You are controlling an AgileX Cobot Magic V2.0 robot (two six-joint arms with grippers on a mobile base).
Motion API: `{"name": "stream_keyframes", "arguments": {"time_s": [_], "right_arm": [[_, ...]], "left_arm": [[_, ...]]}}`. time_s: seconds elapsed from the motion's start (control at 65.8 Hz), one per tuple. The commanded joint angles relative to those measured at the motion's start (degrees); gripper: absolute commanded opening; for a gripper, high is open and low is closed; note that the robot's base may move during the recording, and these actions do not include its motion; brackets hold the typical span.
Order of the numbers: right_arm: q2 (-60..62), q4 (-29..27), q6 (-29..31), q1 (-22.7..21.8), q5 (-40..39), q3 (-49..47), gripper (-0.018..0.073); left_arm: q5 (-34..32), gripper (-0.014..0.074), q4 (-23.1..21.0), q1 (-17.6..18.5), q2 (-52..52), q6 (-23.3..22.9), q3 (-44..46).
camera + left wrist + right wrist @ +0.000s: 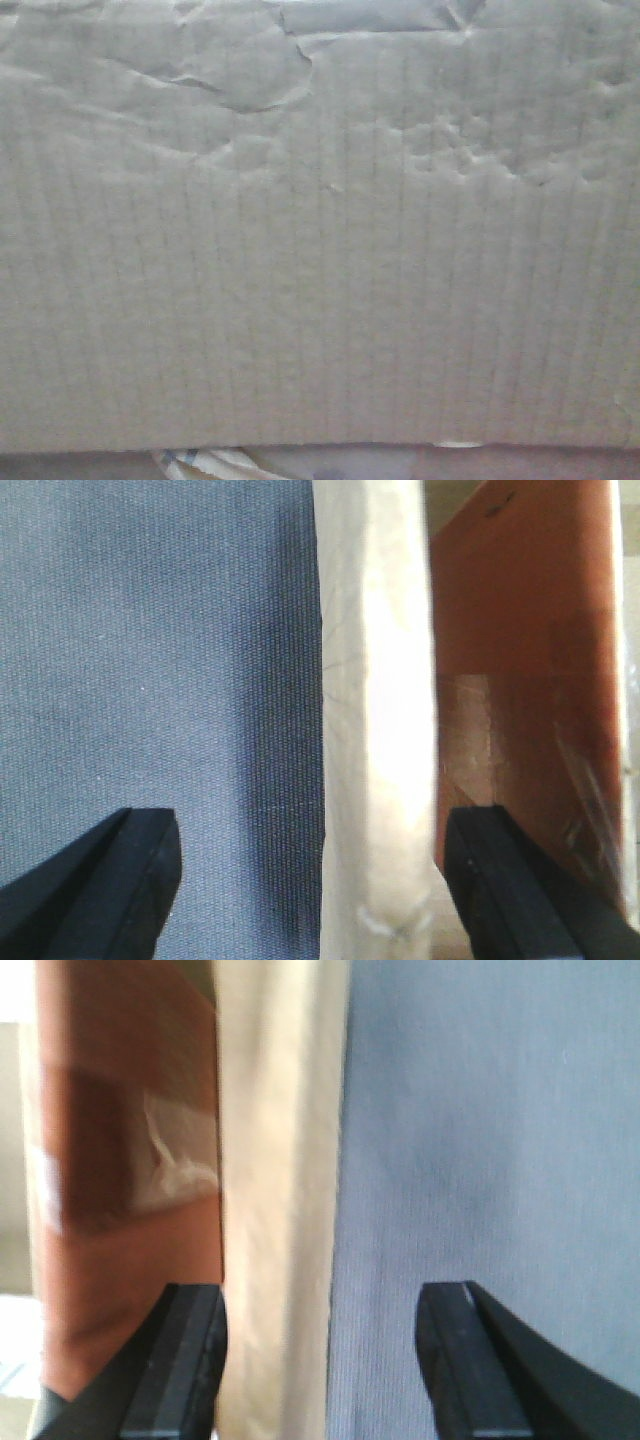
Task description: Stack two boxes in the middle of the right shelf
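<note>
box wall between left pincer tips, right pincer likewise

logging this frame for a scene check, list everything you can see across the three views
box: one seen, grey-brown corrugated cardboard, dented, fills the front view
pale cardboard edge: one in each wrist view, cream, running up the middle
red-brown panel: one in each wrist view, glossy patch on it, beside the pale edge
grey-blue ribbed surface: one in each wrist view, on the edge's other side; cannot tell what it is
white and blue item: one, peeking out under the box's bottom edge, unclear
left gripper: black, open, straddling the pale edge
right gripper: black, open, straddling the pale edge
</note>
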State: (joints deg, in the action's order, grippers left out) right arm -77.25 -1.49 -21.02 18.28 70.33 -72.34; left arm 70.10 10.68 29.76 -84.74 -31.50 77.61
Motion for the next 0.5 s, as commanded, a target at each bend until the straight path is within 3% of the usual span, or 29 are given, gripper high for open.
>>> {"name": "stream_keyframes", "arguments": {"time_s": [0.0,0.486], "right_arm": [[0.5,0.02,-0.94,1.07,-0.37,0.61,0.0307],[0.5,2.09,-1.9,1.95,-0.37,0.61,0.0307]], "left_arm": [[-0.13,0.0443,0.33,0.07,0.19,-0.05,0.26],[-0.13,0.0443,0.33,0.07,0.19,-0.05,0.26]]}}
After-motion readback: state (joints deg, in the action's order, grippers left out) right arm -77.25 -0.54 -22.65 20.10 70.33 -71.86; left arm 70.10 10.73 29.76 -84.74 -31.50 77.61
